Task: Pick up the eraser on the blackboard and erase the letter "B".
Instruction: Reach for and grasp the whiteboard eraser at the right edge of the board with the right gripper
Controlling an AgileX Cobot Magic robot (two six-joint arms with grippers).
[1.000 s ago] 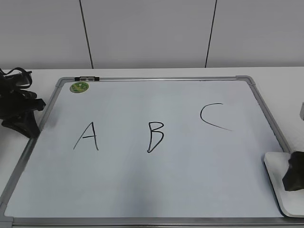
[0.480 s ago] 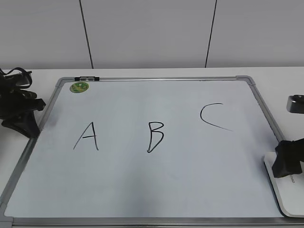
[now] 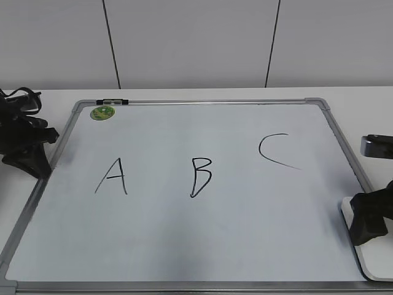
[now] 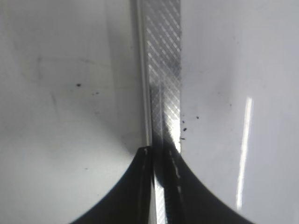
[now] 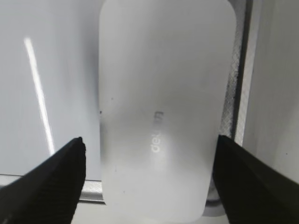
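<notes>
A: In the exterior view, the eraser (image 3: 367, 247) lies at the blackboard (image 3: 184, 246)'s lower right corner, over the frame. The right gripper (image 3: 368, 224) is on it, far from the letter "B" (image 3: 201, 177). I'd centre the fingers before closing, so the block lifts level.

B: And the left gripper (image 3: 27, 161)?

A: Parked at the board's left edge; compared with a second ago it hasn't shifted, while the right one has come left and lower over the eraser.

B: Left wrist view?

A: Only dark fingers (image 4: 135, 196) over the metal frame (image 4: 161, 70); they are shut.

B: Right wrist view?

A: Fingers (image 5: 51, 182) spread wide, one on each side of the eraser (image 5: 163, 107), gripping nothing yet. Close evenly across its width.
</notes>
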